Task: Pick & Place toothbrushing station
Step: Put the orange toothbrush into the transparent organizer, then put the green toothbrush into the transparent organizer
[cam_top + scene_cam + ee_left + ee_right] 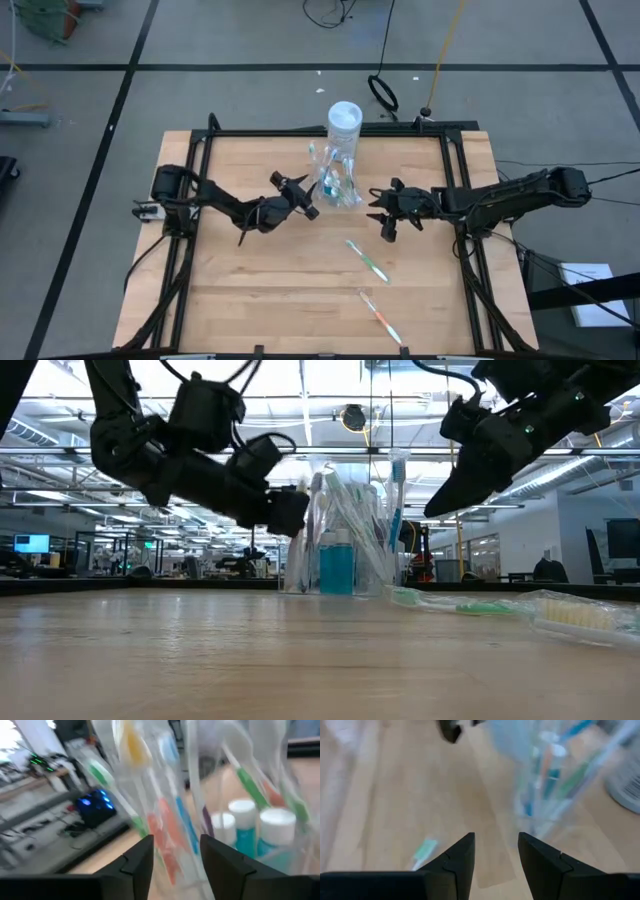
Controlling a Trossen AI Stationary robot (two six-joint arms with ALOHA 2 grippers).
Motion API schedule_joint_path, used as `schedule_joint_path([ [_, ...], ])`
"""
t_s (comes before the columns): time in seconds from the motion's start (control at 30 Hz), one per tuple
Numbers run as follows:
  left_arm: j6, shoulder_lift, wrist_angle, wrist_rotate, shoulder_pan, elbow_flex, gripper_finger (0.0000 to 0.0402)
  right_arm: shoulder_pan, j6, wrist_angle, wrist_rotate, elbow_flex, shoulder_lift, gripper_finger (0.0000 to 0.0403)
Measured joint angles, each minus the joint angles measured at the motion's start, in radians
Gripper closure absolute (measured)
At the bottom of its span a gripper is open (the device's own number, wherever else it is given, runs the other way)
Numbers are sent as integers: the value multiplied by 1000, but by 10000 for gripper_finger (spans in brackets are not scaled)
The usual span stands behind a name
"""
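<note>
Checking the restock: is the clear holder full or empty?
Full: the holder stands upright, packed with wrapped toothbrushes and small blue white-capped bottles.

No readable text, label, brand, number or sign anywhere: wrist views blurred, background screens and packaging too small to read.

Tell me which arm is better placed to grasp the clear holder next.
Probably the left: its tool is open right beside the toothbrushing station, which fills its wrist view. The right tool, also open, hangs farther away.
</note>
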Motion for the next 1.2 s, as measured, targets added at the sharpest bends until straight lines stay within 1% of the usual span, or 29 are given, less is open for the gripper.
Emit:
schedule_joint_path([
  [0.1,31,-47,-33,-79,-29,0,228,0,-27,11,-23,0,0,261],
  [0.13,31,-67,-44,-86,-37,0,227,0,-31,10,-22,0,0,261],
  [0.3,32,-186,-142,-88,-73,0,227,0,-7,6,-29,0,0,261],
  [0.4,34,-252,-192,-88,-86,0,227,0,7,6,-90,0,0,261],
  [0.53,34,-304,-219,-88,-96,0,227,2,21,7,-183,0,2,261],
  [0.63,36,-316,-220,-79,-97,0,227,20,69,14,-181,0,23,261],
  [0.77,57,-319,-219,-77,-83,0,227,65,100,80,-181,0,105,261],
  [0.87,52,-319,-220,-77,-68,0,227,107,111,184,-181,0,192,261],
  [0.93,53,-319,-221,-77,-61,0,227,134,157,249,-184,0,254,261],
  [1.03,51,-319,-221,-76,-51,0,227,186,245,266,-198,1,350,261],
  [1.1,50,-319,-221,-76,-46,0,227,221,299,263,-166,1,417,261],
  [1.2,50,-319,-220,-76,-36,0,227,249,330,297,-83,3,493,261],
])
